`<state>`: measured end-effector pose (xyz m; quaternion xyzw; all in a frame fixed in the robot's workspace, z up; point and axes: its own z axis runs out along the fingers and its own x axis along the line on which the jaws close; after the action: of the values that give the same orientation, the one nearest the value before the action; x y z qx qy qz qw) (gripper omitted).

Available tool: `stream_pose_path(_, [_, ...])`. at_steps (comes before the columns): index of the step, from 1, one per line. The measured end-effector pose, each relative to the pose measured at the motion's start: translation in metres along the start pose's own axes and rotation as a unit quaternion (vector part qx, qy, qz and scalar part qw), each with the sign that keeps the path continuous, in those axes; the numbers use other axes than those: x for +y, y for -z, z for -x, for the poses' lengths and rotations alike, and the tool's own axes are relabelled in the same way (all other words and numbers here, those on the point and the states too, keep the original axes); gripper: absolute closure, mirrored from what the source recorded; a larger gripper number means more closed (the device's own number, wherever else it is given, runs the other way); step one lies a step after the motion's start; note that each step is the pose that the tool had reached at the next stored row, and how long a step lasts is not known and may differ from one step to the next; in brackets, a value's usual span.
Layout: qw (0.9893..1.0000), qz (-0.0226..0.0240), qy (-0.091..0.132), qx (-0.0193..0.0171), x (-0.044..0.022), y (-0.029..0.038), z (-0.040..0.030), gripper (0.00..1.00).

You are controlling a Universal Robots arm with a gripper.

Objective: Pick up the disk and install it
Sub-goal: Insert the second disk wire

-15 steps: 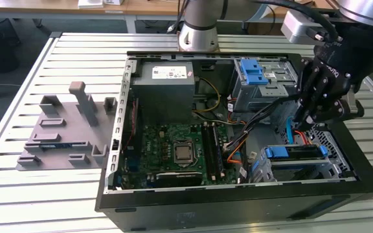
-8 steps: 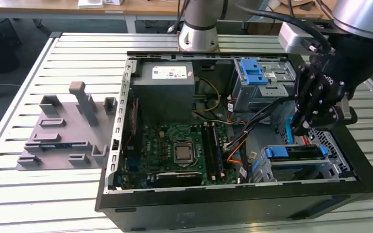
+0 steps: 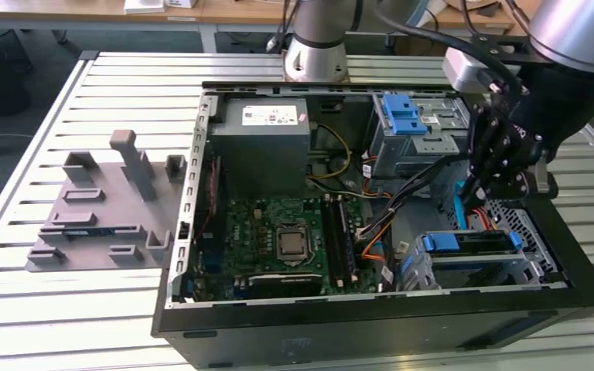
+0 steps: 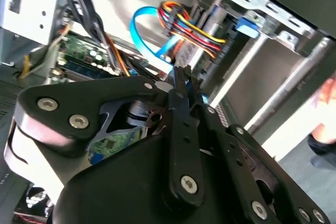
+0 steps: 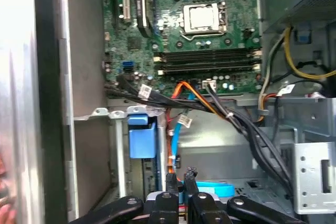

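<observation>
Gripper (image 3: 495, 166): inside the open case (image 3: 380, 325), above the drive cage (image 3: 472, 259) — fingertips (image 5: 190, 172) close together, a cable clamped between them.
Disk (image 3: 469, 244): apparently seated in the cage, blue rail showing.
Progress: judged late — placement seemingly done, seating unconfirmed.

1. I am looking at a robotics lab or test workshop: my arm's base (image 3: 315, 46) is bolted at the far edge of a table (image 3: 121, 93) made of slotted aluminium profiles.
2. An opened desktop computer case (image 3: 380, 309) lies on the table, motherboard (image 3: 287, 239) exposed.
3. A grey printed fixture (image 3: 101, 209) sits near the table's edge on the exterior view's left.
4. Wooden desks (image 3: 235, 11) stand behind.
</observation>
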<state>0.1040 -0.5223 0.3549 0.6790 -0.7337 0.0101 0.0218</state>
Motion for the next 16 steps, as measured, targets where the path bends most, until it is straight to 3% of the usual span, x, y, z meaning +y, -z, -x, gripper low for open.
stream_pose_path(2, [0.9999,0.0008,0.0,-0.0107,-0.0002,-0.0011,-0.0016,0.83])
stream_pose_path(4, [0.9999,0.0012,0.0,-0.0155,-0.0005,-0.0028,-0.0054,0.83])
stream_pose_path(9, [0.9999,0.0013,0.0,-0.0169,-0.0017,-0.0079,-0.0192,0.83])
stream_pose_path(14, [0.9998,0.0014,0.0,-0.0186,-0.0018,-0.0099,-0.0205,0.83])
stream_pose_path(15, [0.9997,0.0018,0.0,-0.0232,-0.0019,-0.0102,-0.021,0.83])
stream_pose_path(16, [0.9995,0.0024,0.001,-0.031,-0.002,-0.0104,-0.0221,0.83])
